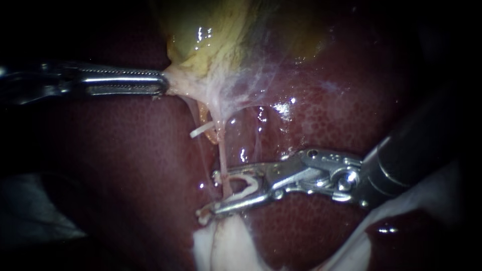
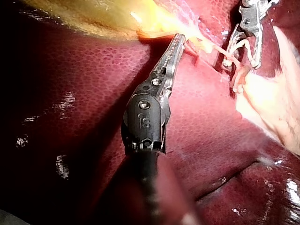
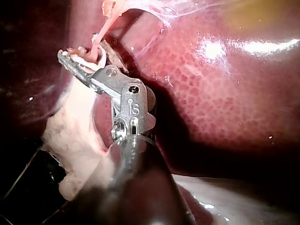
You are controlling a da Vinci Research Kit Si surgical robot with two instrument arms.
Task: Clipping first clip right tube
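Observation:
A thin pink tube [image 1: 222,155] runs down from the yellow gallbladder [image 1: 211,35] to pale tissue below. My right instrument [image 1: 210,194] comes in from the right with its jaws set apart. They hold a white open clip [image 1: 248,183], which straddles the tube low down. The right wrist view shows the tube [image 3: 99,40] passing between those jaws [image 3: 86,54]. My left instrument [image 1: 163,84] is shut on the whitish tissue at the gallbladder's lower edge and holds it taut; its jaws [image 2: 180,40] show in the left wrist view.
Another white clip [image 1: 201,131] sits on a strand just left of the tube, higher up. Dark red liver [image 1: 326,120] lies behind and around everything. Pale fatty tissue [image 1: 226,246] spreads under the right instrument's jaws, and a white sheet [image 1: 432,195] lies beneath its shaft.

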